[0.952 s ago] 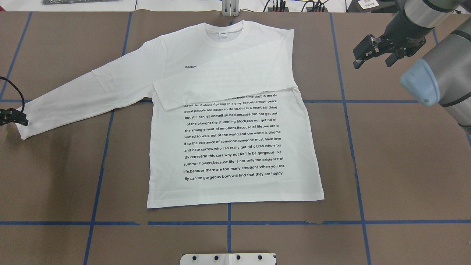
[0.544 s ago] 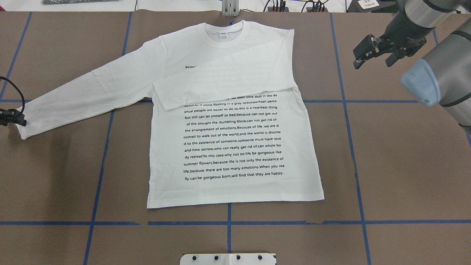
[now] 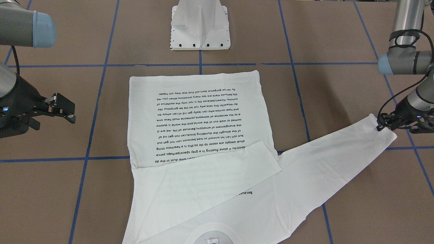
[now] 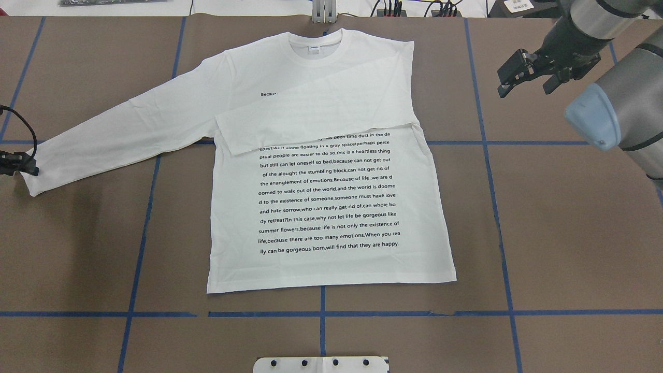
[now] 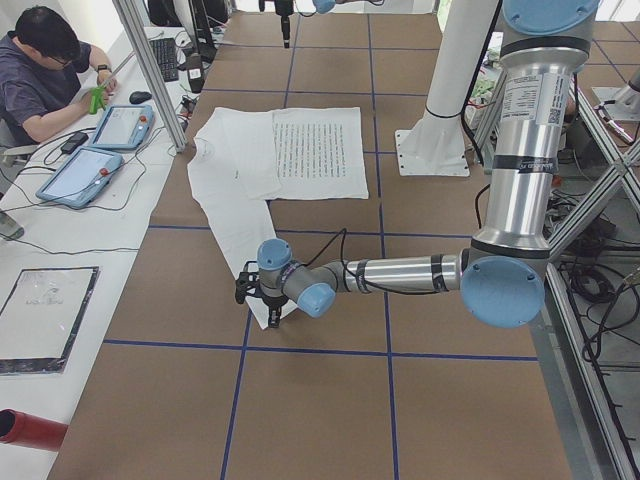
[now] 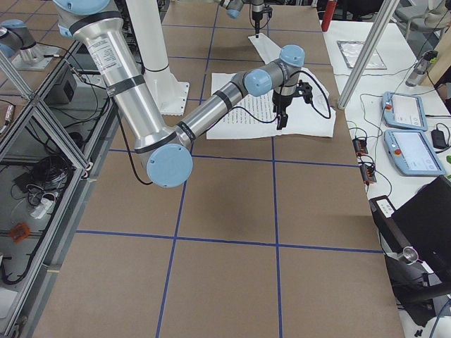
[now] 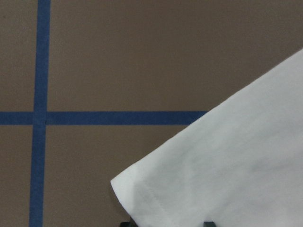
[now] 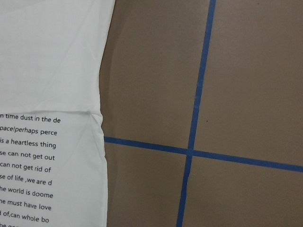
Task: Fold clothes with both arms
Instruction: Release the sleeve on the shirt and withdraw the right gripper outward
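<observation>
The white long-sleeved shirt (image 4: 326, 197) lies flat on the brown table with its black text up and its collar at the far edge. One sleeve is folded across the chest. The other sleeve (image 4: 119, 134) stretches out to the left. My left gripper (image 4: 20, 167) is low at that sleeve's cuff (image 3: 385, 134). In the left wrist view the cuff (image 7: 227, 165) lies between two fingertips that stand apart. My right gripper (image 4: 523, 85) is open and empty, raised over bare table to the right of the shirt (image 3: 196, 115). The right wrist view shows the shirt's side edge (image 8: 47, 56).
Blue tape lines (image 4: 321, 313) grid the brown table. The white pedestal base (image 3: 200, 27) stands at the near edge behind the shirt's hem. An operator (image 5: 40, 70) sits beside tablets (image 5: 120, 125) at the far side. A red cylinder (image 5: 30, 428) lies there too.
The left gripper has shifted very slightly at the cuff. The right gripper has not moved. The shirt has not moved.
</observation>
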Controlling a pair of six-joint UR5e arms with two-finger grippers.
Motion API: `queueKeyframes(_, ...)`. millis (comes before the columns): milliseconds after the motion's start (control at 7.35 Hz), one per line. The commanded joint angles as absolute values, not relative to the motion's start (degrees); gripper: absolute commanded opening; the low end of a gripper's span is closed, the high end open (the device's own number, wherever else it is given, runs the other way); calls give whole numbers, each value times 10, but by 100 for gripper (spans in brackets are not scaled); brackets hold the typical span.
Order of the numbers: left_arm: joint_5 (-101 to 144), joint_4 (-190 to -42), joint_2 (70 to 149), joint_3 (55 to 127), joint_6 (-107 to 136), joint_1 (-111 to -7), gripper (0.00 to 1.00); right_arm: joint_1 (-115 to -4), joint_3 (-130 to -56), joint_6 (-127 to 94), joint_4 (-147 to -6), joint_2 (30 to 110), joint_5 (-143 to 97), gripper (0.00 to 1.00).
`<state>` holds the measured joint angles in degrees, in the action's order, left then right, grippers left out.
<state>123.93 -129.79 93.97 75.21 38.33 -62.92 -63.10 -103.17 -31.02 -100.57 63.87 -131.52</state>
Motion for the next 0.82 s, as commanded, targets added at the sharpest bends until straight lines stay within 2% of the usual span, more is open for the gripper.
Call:
queueKeyframes(0,1239,-1298,941,751,385,-629,42,-631,-1032,-309,-1006,639,-1315,100)
queueKeyframes(136,1239,-1298,940,751,385,-629,36,-631,-1032,-310,-1005,639,-1315,100)
queueKeyframes(408,1239,-1298,941,752,386,-629,9,-631,-1032,-309,-1006,639,-1315,100)
queueKeyframes(544,1240,-1297,943,756,386,-629,0,-633,-1032,-310,-1006,639,-1315,100)
queueKeyframes(680,1244,-1296,944,758,385,-629,0,-638,-1032,-309,-1007,640,-1316,100)
